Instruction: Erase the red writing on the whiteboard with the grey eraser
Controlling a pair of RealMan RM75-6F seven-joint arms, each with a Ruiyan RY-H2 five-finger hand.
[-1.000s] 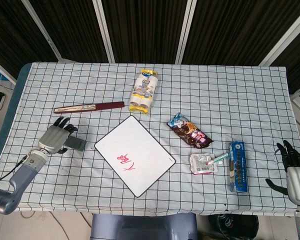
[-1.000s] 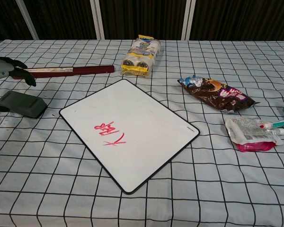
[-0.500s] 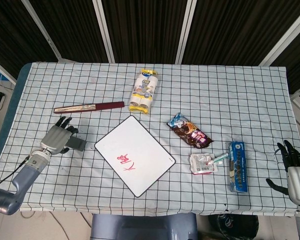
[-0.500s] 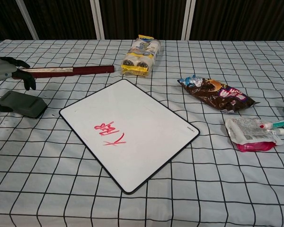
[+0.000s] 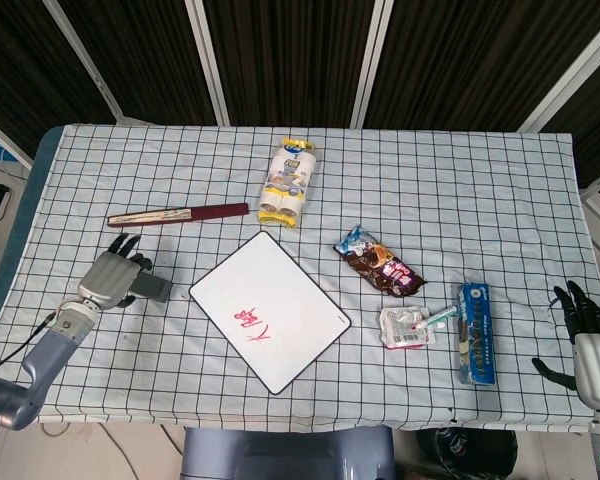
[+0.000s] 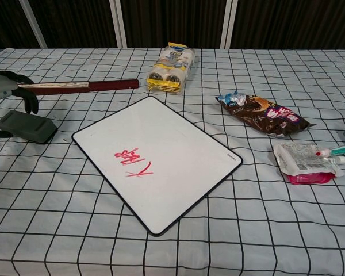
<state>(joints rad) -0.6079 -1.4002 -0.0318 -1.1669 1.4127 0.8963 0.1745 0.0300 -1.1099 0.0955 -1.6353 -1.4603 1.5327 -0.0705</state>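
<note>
The whiteboard (image 5: 280,295) (image 6: 172,144) lies tilted at the table's middle, with red writing (image 5: 252,325) (image 6: 132,162) near its front-left edge. To the left of the board, the grey eraser (image 5: 154,289) (image 6: 27,126) lies flat on the cloth. My left hand (image 5: 110,278) (image 6: 4,86) hovers over the eraser's left end. Its fingers (image 6: 30,101) curve down just above the far edge and its thumb sits at the near left corner. The eraser rests on the table, not lifted. My right hand (image 5: 584,322) stays with fingers spread at the table's right edge, holding nothing.
A dark red folded fan (image 5: 180,213) (image 6: 83,86) lies behind the eraser. A yellow pack of rolls (image 5: 288,182) (image 6: 171,68) sits behind the board. A snack bag (image 5: 380,265) (image 6: 264,114), a pink-and-white pouch (image 5: 408,325) (image 6: 307,161) and a blue box (image 5: 474,332) lie to the right.
My left hand's fingers have curled lower toward the eraser's far edge. The eraser, the board and my right hand have not moved.
</note>
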